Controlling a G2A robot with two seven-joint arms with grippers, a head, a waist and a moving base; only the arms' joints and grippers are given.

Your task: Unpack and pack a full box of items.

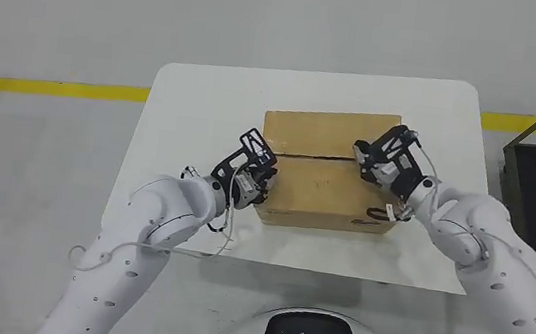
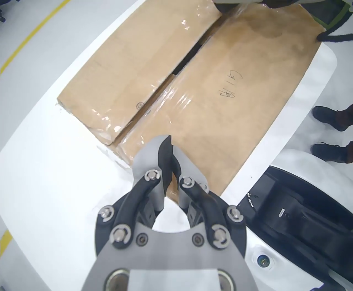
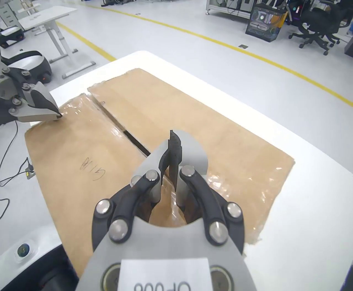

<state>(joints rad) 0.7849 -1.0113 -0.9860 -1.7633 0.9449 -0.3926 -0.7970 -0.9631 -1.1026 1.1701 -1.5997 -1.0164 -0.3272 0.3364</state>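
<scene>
Box [image 1: 326,169] first: plain brown corrugated cardboard, both top flaps down, with the white table [image 1: 196,98] under it and bare tabletop showing all round the box.

Handling-wise, I reckon the walls are stiff but the flaps will bend if you lever them from one corner. If it really is full, it's probably too heavy to shove around by a flap. The clear tape [image 2: 179,99] is wrinkled and shiny at both ends of the box's middle seam [image 2: 190,55], so pads would likely slide there. The seam gapes dark halfway along the box, and that's where I'd hook in and lift a flap by its free edge, bare cardboard rather than tape.

Left gripper [image 2: 167,140] sits at the box's left end, fingers pressed together, tip touching the near flap [image 2: 248,55] right by the corner. Right gripper [image 3: 174,137] is over the box's right end, just above the seam, also pinched closed. I can't see anything caught between its fingers.

Writing: there's a pen scrawl [image 2: 229,85] on the near flap, a couple of handwritten characters, too scribbly for me to call. There's also a tiny round stamp [image 2: 140,105] on the far flap [image 2: 132,63] beside the seam, too small to read. I can't spot any brand or shipping label on the top.
</scene>
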